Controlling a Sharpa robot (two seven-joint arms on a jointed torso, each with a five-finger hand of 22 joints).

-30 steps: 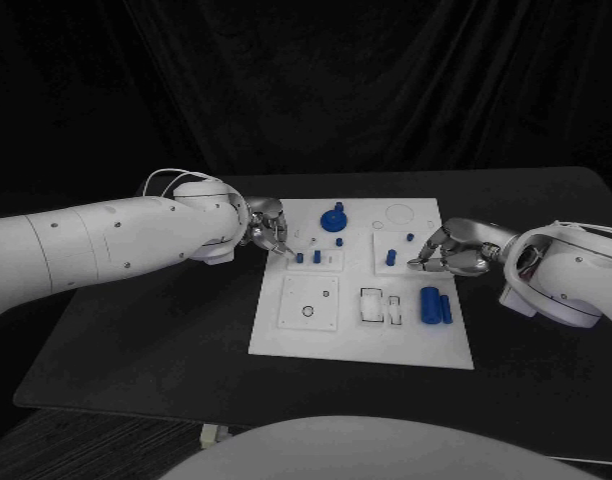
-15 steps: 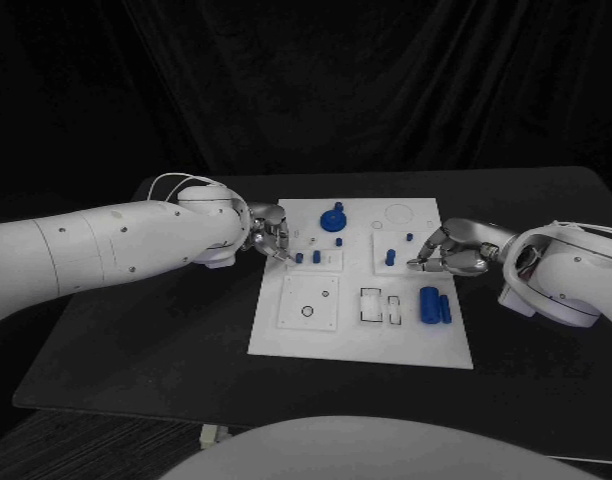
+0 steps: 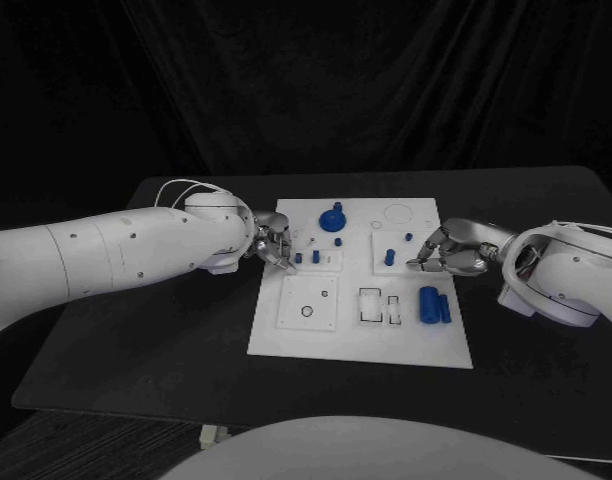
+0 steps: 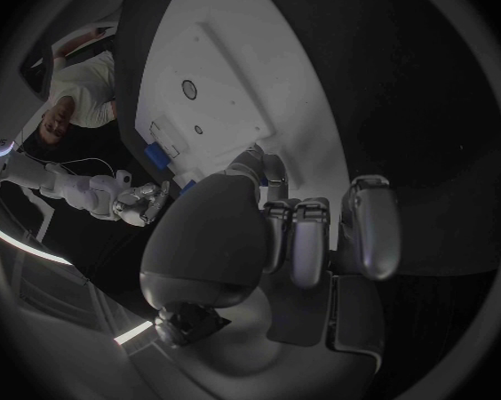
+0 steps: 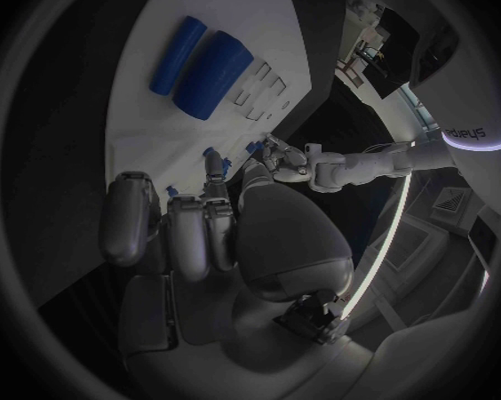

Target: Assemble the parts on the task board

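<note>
Head view, for your record: bench [image 3: 148,340], black; task board [image 3: 285,335], white, lying at the bench's middle. Parts on the board: knobbed blue piece [image 3: 334,217] near the far edge; small blue pegs [image 3: 316,256] standing on the left inner plate; two blue cylinders [image 3: 430,304] lying side by side toward the right edge; two small pegs [image 3: 390,257] upright on the right inner plate. Left hand [image 3: 275,245]: at the board's left edge, fingers [image 3: 287,262] reaching onto the peg plate, tips close to the pegs; you cannot tell whether they pinch anything. Right hand [image 3: 450,250]: at the board's right edge, fingers curled inward beside the right plate; whether they hold a piece cannot be told. Step in hand, as judged: seating a small peg in the left plate. Next move likely calls for fine alignment over a hole and a straight downward press, without nudging neighbouring pegs.
</note>
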